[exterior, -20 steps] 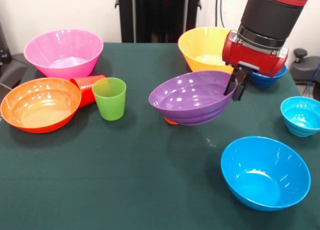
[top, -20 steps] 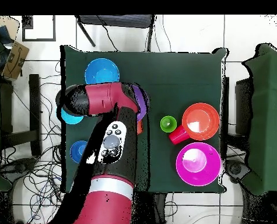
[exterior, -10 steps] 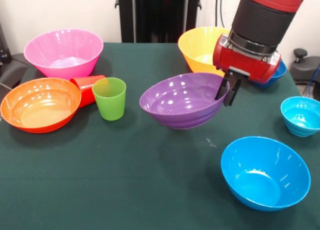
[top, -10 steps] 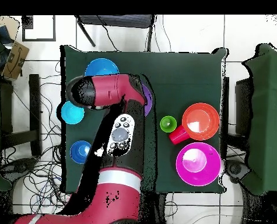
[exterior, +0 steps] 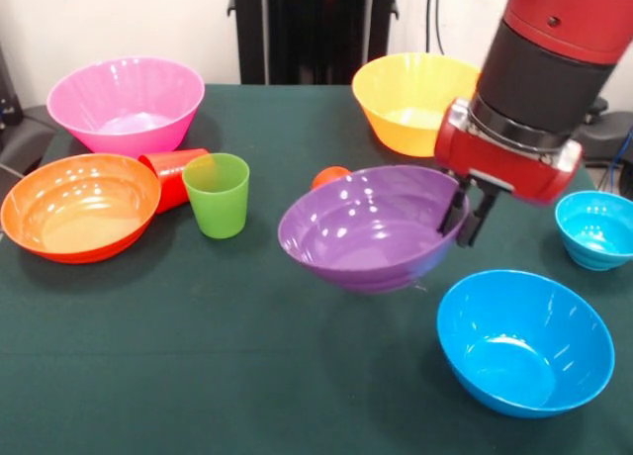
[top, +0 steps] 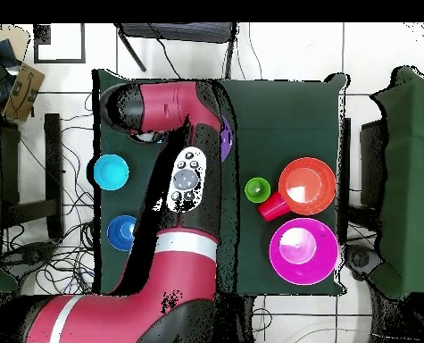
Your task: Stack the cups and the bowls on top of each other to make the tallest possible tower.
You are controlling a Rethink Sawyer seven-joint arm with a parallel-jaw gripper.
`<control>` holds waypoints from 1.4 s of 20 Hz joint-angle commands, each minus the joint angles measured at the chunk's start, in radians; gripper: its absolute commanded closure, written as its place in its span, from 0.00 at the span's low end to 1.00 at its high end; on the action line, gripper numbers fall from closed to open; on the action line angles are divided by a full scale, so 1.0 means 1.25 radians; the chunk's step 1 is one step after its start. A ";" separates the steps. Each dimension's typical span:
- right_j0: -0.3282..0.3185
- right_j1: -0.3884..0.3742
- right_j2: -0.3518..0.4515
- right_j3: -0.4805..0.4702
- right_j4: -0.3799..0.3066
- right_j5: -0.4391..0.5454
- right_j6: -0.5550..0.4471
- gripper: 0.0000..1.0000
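Observation:
My gripper [exterior: 459,232] is shut on the right rim of the purple bowl [exterior: 368,229], which hangs tilted above the cloth, just left of the big blue bowl [exterior: 524,341]. An orange cup [exterior: 329,175] peeks out behind the purple bowl. The green cup [exterior: 218,195] stands upright beside the red cup [exterior: 173,176], which lies on its side against the orange bowl [exterior: 79,206]. The pink bowl [exterior: 127,104] sits far left and the yellow bowl [exterior: 413,99] behind my arm. In the overhead view the arm hides all but a sliver of the purple bowl [top: 226,138].
A small cyan bowl [exterior: 596,227] sits at the right table edge. The overhead view shows a small dark blue bowl [top: 121,232] near the cyan bowl [top: 111,171]. Dark green cloth [exterior: 247,356] covers the table.
The purple bowl has moved nearer with my gripper, towards the blue bowl. The orange cup behind it now shows.

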 commanded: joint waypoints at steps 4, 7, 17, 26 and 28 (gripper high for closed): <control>0.002 0.126 0.089 -0.288 0.002 0.191 -0.039 1.00; 0.013 0.153 0.080 -0.338 0.005 0.231 -0.028 1.00; 0.055 0.271 0.056 -0.496 0.025 0.324 0.045 1.00; 0.081 0.324 0.035 -0.571 0.057 0.335 0.092 1.00; 0.085 0.336 0.029 -0.583 0.062 0.335 0.100 1.00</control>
